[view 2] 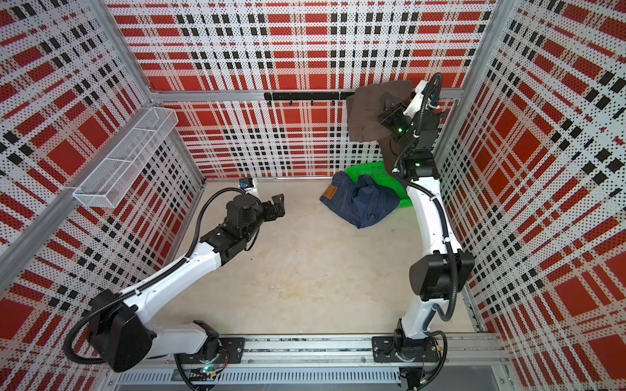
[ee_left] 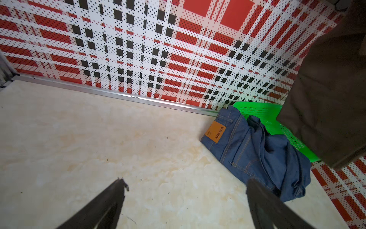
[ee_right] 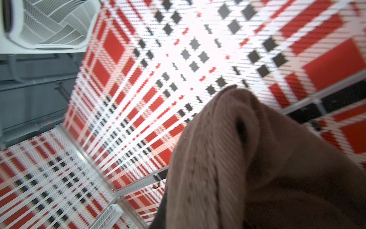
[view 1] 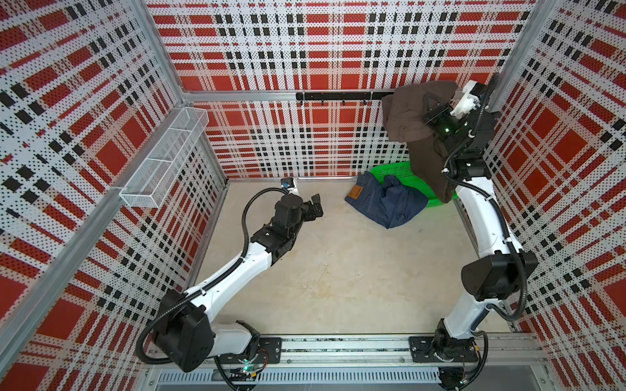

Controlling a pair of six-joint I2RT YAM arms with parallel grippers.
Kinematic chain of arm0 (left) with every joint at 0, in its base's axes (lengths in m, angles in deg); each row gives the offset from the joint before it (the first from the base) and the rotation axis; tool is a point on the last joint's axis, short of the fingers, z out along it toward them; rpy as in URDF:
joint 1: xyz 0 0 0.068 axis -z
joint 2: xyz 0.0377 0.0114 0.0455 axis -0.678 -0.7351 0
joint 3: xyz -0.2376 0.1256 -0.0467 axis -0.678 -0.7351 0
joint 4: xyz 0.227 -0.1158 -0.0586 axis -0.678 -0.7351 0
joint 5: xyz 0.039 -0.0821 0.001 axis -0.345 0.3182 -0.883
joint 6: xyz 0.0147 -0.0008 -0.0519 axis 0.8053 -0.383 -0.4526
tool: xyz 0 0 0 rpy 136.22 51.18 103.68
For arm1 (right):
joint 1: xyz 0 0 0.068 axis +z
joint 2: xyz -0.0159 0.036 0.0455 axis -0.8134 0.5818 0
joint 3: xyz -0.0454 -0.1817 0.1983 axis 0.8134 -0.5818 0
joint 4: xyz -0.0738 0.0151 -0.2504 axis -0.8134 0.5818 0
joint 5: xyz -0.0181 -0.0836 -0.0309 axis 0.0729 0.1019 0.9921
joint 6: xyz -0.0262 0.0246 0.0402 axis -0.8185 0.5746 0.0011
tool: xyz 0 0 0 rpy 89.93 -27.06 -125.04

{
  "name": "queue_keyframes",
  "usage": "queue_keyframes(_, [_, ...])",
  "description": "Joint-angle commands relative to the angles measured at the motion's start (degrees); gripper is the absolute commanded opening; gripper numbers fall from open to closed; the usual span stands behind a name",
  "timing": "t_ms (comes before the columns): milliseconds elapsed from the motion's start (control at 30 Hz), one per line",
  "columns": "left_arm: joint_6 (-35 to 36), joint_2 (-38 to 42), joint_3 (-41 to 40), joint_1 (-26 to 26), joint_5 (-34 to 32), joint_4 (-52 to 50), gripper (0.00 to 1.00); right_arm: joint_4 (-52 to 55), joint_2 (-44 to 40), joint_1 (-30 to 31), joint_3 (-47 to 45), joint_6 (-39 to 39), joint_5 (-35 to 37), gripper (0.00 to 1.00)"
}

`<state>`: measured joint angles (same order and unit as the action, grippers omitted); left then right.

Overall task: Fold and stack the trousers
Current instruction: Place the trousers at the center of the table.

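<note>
The dark brown trousers hang high in the back right corner, bunched round my right gripper, which is shut on them. Its fingers are buried in the cloth, and brown fabric fills much of the right wrist view. One brown leg dangles over the green basket. The blue denim trousers, with a tan patch, lie crumpled half out of that basket onto the table. My left gripper hovers open over the table, left of the denim, with nothing in it.
A white wire shelf juts from the left wall. A black hook rail runs along the back wall. The plaid walls close in on three sides. The beige tabletop lies between both arms.
</note>
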<state>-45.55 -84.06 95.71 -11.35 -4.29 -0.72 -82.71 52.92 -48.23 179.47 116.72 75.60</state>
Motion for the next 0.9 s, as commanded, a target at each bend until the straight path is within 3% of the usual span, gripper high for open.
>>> queue_keyframes(0, [-1.19,4.57,-2.55,0.23,-1.99,2.06,0.98,-2.11,-3.58,4.59,5.53,-3.71,-2.82,0.0])
queue_keyframes(300, [-3.18,13.39,-8.34,-0.52,-4.94,4.42,0.98,3.09,0.31,17.47,18.19,-7.33,-5.38,0.0])
queue_keyframes(533, [-4.39,16.31,-10.01,-1.44,-5.78,5.31,0.98,0.77,4.81,20.26,20.83,-1.47,-8.86,0.0])
queue_keyframes(867, [-5.42,19.98,-10.75,-2.21,-8.06,6.93,0.98,-4.43,14.53,24.5,36.47,4.55,-7.18,0.0])
